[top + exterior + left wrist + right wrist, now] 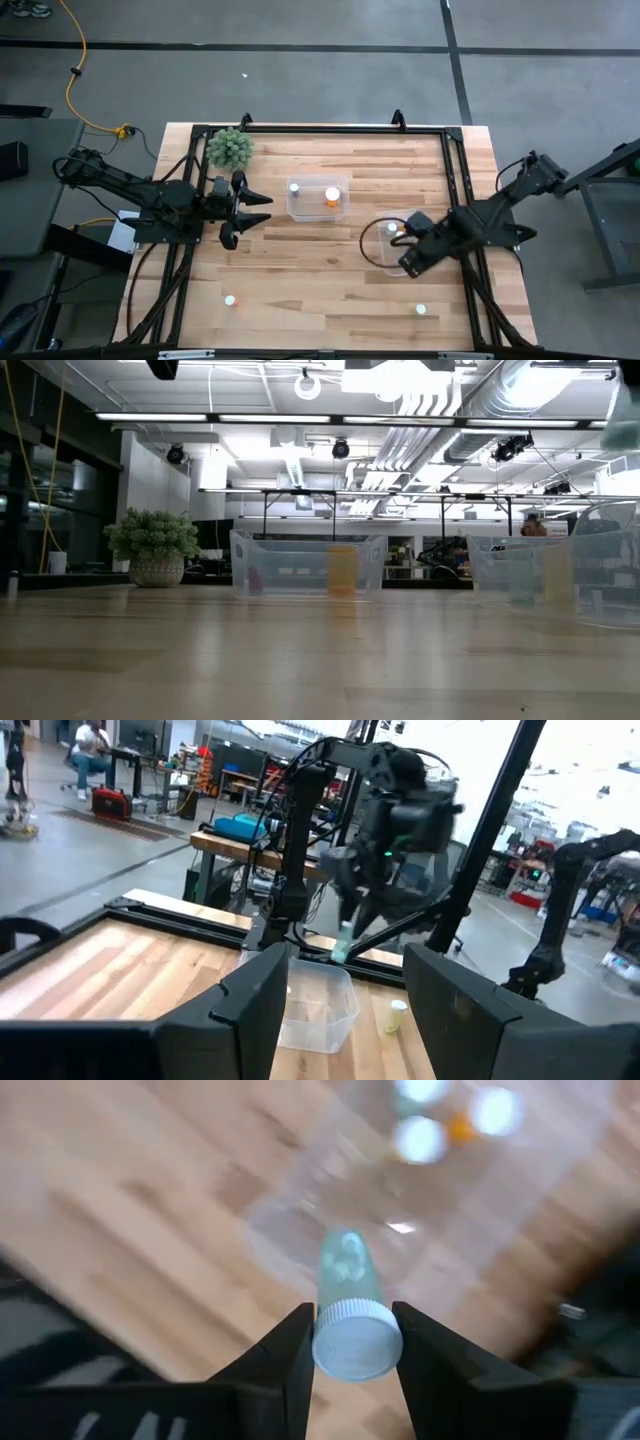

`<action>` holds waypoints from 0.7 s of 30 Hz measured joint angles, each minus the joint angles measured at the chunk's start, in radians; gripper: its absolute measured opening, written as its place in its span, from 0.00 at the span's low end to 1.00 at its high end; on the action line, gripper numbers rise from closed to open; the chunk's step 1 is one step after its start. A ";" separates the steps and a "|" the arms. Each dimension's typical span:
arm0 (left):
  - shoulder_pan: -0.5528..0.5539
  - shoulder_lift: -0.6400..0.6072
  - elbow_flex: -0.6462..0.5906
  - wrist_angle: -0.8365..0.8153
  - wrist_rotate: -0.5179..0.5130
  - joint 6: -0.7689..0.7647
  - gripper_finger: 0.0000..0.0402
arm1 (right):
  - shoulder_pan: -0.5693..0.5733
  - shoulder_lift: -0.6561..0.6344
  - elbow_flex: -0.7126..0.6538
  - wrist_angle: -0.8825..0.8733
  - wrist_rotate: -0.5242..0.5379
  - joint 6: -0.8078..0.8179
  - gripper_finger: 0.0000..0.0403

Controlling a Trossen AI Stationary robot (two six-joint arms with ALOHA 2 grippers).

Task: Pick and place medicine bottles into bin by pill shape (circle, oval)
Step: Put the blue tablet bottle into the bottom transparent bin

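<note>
Gripped by its white cap, green bottle (pixel 349 1315) sits between right gripper (pixel 352 1342) jaws; left gripper (pixel 252 209) jaws gape.

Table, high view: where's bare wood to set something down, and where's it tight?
Free: the table strip between the two loose bottles near the front edge, and the wood between the left gripper and the right tub. Crowded: plant corner, middle tub, and the right gripper holding a green bottle over the right tub.
</note>
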 joint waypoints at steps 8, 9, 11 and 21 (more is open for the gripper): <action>0.000 0.000 0.000 0.000 0.000 0.074 0.47 | -0.159 0.002 -0.230 0.123 -0.150 -0.196 0.27; 0.000 0.000 0.000 0.000 0.000 0.073 0.47 | -0.175 0.002 -0.262 0.149 -0.157 -0.203 0.27; 0.000 0.000 0.000 0.000 0.000 0.074 0.47 | -0.205 0.002 -0.317 0.207 -0.157 -0.202 0.27; 0.000 0.000 0.000 0.000 -0.023 0.075 0.47 | -0.278 0.002 -0.456 0.355 -0.157 -0.156 0.27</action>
